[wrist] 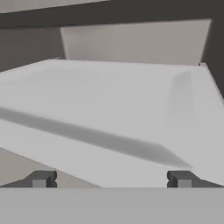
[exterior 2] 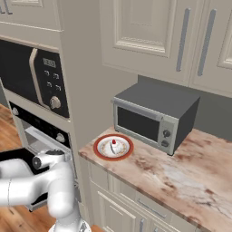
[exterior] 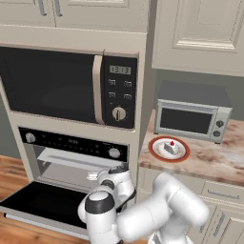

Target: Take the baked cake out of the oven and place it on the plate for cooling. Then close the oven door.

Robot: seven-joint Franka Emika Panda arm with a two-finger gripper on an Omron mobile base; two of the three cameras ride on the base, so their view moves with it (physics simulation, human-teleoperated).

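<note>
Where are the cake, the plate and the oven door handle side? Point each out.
baked cake [exterior 2: 116, 147]: right base view, on the white wedge below the cherry.
plate [exterior 2: 99, 150]: right base view, on the red-orange rim, left edge.
oven door [exterior: 33, 200]: left base view, on the dark glass of the dropped-open panel.

This is a home kitchen, rendered rather than photographed. Cream panelled cabinets [exterior 2: 149, 31] with slim silver handles hang along the wall on the right, and matching drawers and cupboard doors sit beneath a marbled pinkish-brown counter [exterior 2: 181, 176]. On the left, a tall cream column holds a black microwave [exterior: 66, 86] with a clock display, and below it a built-in oven [exterior: 71, 157] with a black control strip and silver knobs, its oven door [exterior: 43, 202] dropped open. A small silver toaster oven [exterior 2: 152, 118] stands at the far side of the counter, with a red-rimmed plate [exterior 2: 113, 147] carrying a slice of cake [exterior 2: 115, 146] near it. The floor [exterior: 12, 169] is warm wood plank
</note>
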